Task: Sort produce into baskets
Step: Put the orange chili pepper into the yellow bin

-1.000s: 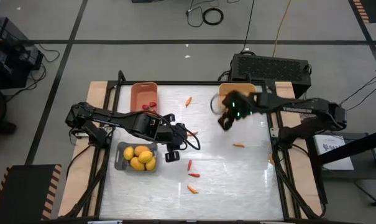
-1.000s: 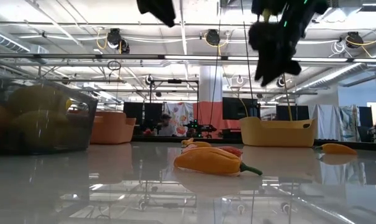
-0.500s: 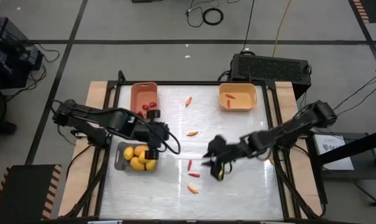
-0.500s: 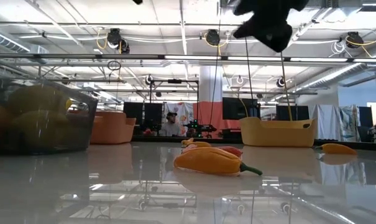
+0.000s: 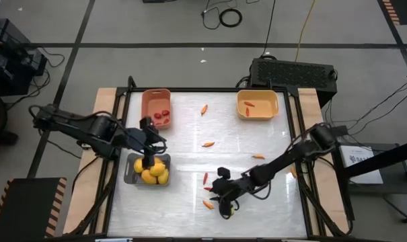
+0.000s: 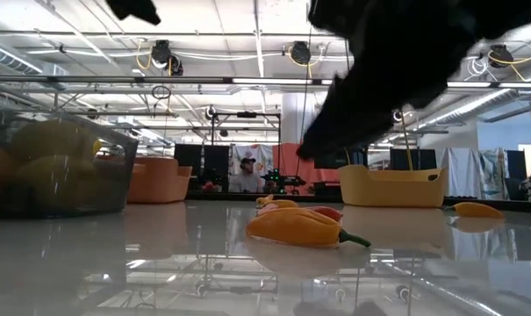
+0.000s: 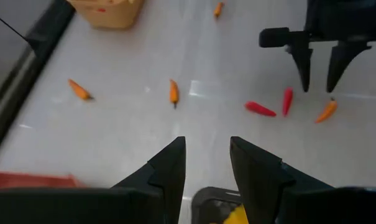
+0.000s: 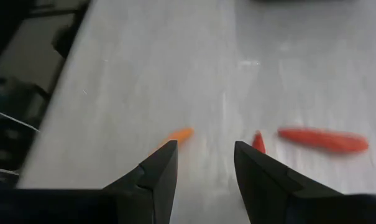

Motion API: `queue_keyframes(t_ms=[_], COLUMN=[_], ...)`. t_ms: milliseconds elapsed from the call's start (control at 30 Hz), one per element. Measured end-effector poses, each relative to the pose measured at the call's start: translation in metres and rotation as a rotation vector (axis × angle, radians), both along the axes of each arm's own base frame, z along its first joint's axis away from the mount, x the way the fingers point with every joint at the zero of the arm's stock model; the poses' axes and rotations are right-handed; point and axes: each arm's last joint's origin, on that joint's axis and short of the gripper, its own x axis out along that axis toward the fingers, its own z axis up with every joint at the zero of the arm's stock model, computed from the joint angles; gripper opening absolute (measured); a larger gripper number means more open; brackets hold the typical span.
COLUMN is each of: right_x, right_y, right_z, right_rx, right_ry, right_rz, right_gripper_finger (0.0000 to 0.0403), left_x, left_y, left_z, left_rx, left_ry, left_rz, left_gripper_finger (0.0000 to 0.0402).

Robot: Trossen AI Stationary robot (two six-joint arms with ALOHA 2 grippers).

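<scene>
My left gripper (image 5: 149, 161) hangs open and empty over the grey basket (image 5: 130, 176), which holds several yellow fruits (image 5: 153, 171). The basket's rim (image 7: 207, 198) shows under my left gripper (image 7: 206, 158) in the left wrist view. My right gripper (image 5: 220, 198) is open and empty, low over the table's near middle. It is just right of two red peppers (image 5: 205, 178) (image 5: 210, 189) and an orange pepper (image 5: 208, 204), all lying on the table. In the right wrist view the orange pepper (image 8: 175, 137) and a red pepper (image 8: 324, 140) lie ahead of my right gripper (image 8: 205, 165).
The salmon basket (image 5: 156, 99) at the far left holds dark red pieces (image 5: 161, 115). The yellow-orange basket (image 5: 257, 111) at the far right holds two peppers. More orange peppers lie loose on the table (image 5: 204, 109) (image 5: 208, 143) (image 5: 257, 156). Bare tabletop lies at the near right.
My left gripper has gone from the table's middle toward its left edge, ending over the grey basket. My right gripper has swung from beside the yellow-orange basket toward the near edge and down, ending low beside the red and orange peppers.
</scene>
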Motion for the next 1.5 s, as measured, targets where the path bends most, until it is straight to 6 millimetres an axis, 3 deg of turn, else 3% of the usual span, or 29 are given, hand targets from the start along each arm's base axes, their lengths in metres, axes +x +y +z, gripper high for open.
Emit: queue_keyframes(t_ms=[200,367,833,1067,1333,1500], right_x=[0.005,0.007,0.001,0.003,0.002,0.004], right_y=[-0.004,-0.009,-0.009,-0.009,-0.011,-0.022], right_z=[-0.016,-0.018,-0.026,-0.042,-0.037,-0.009], right_rx=[0.006,-0.039,-0.061,-0.022,0.007,0.069], right_ry=[0.042,0.025,0.099,0.135,0.142,0.085], right_rz=[-0.043,-0.108,-0.141,-0.217,-0.24,-0.253], right_gripper_finger=[0.0151,0.0151,0.0151,0.0146,0.0057,0.0008], left_x=[-0.002,-0.001,0.007,0.009,0.01,0.011], left_y=[-0.003,-0.006,-0.01,-0.01,-0.01,-0.01], left_z=[-0.028,-0.039,-0.041,-0.039,-0.037,-0.037], left_rx=[-0.084,-0.096,-0.133,-0.125,-0.131,-0.134], left_ry=[0.068,0.091,0.0,-0.033,-0.056,-0.063], left_rz=[-0.028,-0.051,-0.071,-0.057,-0.056,-0.055], left_gripper_finger=[0.0134,0.0134,0.0135,0.0134,0.0135,0.0134])
